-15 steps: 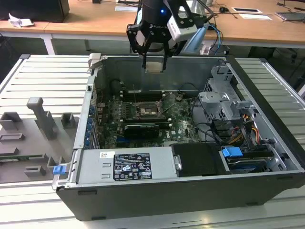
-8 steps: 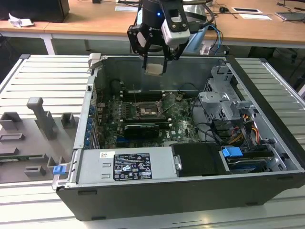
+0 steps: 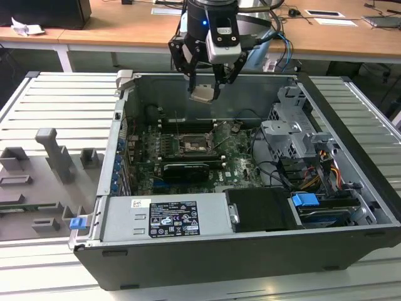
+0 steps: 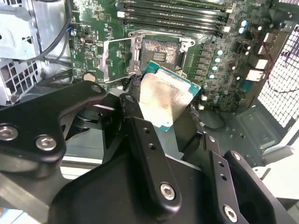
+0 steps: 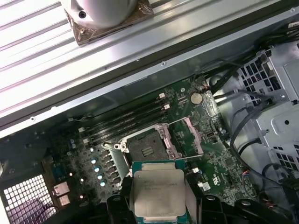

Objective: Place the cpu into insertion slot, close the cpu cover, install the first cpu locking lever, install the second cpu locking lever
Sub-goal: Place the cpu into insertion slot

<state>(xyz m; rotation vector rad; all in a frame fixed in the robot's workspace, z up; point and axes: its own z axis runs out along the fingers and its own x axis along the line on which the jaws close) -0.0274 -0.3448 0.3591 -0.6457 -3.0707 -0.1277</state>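
1. Worktop (image 3: 50,100) of pale ribbed metal slats carries an open computer case (image 3: 250,266) laid on its side. Grey moulded fixtures (image 3: 56,157) stand on the slats just beside the case, at the exterior view's left.
2. Wooden desks (image 3: 125,34) run across the room behind the worktop, with papers and small items lying on them.
3. Inside the case a green motherboard (image 3: 233,155) lies flat. A grey power supply (image 3: 163,216) sits along the near wall, and a metal drive cage (image 3: 291,135) stands at the exterior view's right.
4. The fingers (image 4: 142,140) are closed on the cpu (image 4: 166,100), pinching it by two opposite edges. Its pale metal face shows in both wrist views.
5. The cpu hangs in the air over the case, tilted and well apart from the board.
6. The insertion slot (image 4: 161,51) lies bare beneath it, next to the long black memory slots (image 5: 126,122).
7. The cpu cover (image 4: 105,58) is swung open to one side of the slot, and board shows through its square window.
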